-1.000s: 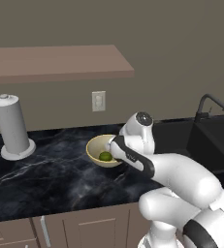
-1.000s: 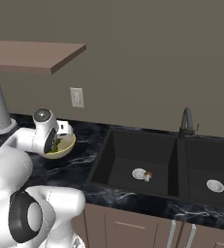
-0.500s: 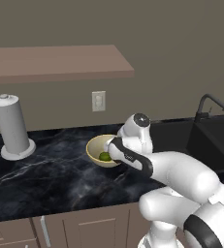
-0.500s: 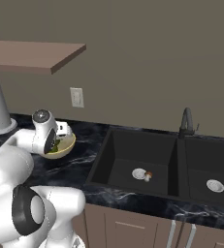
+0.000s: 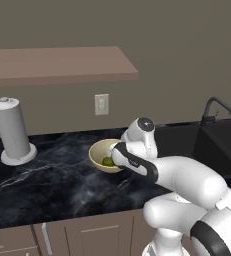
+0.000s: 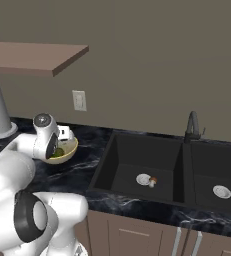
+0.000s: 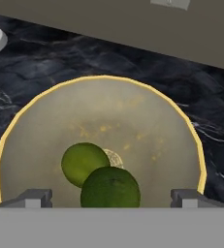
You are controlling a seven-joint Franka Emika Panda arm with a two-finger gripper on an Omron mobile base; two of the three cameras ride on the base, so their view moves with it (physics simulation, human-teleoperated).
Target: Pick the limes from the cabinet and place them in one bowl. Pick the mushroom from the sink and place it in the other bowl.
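Two limes (image 7: 100, 174) lying touching in the yellow bowl (image 7: 16, 121), mid-tabletop near the sink (image 6: 152, 170). My gripper (image 7: 111, 196) is hanging wide over them, holding nothing. Lifting straight clear seems wise; mushroom (image 6: 151, 181) is waiting by the drain.

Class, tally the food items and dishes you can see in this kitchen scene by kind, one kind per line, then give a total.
Limes: 2, one and another, both in the bowl
Mushroom: 1, in the sink
Bowl: 1, pale yellow, on the counter
Total: 4
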